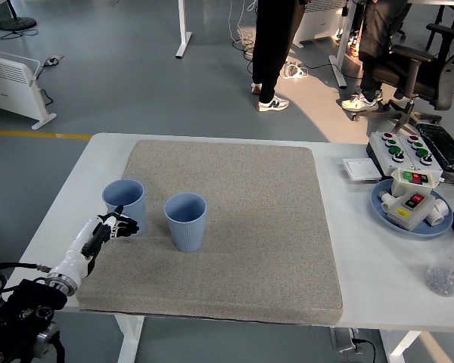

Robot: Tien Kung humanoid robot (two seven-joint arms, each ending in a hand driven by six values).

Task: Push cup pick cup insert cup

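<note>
Currently the pushing step is judged to be in hand. At the left, the robot's left hand [113, 228], white-sleeved with black fingers, is being held low over the grey, coarse-textured mat [234, 249] that is covering the white table [371, 280]. Its fingers [126, 226] are being kept loosely curled with nothing enclosed in them, and their tips are being pressed against, or held just short of, the lower near wall of the first pale blue ribbed plastic cup [125, 204]; contact cannot be confirmed from this view. That cup is standing upright directly ahead of the fingertips, its open mouth facing up.

Further to the right of the hand, a second pale blue ribbed plastic cup [185, 221] is standing upright too, near the first one but apart from it, with a strip of mat showing between them. Nothing is being gripped or lifted, so picking and inserting are judged as not yet begun.

For the next move, a steady sideways or forward nudge low on the wall is being called for, so that the first cup slides and is not tipped. After that, a proper wrap of the fingers around one cup will be needed before it is lifted and lowered, mouth up, into the other.

No right hand is being shown.
</note>
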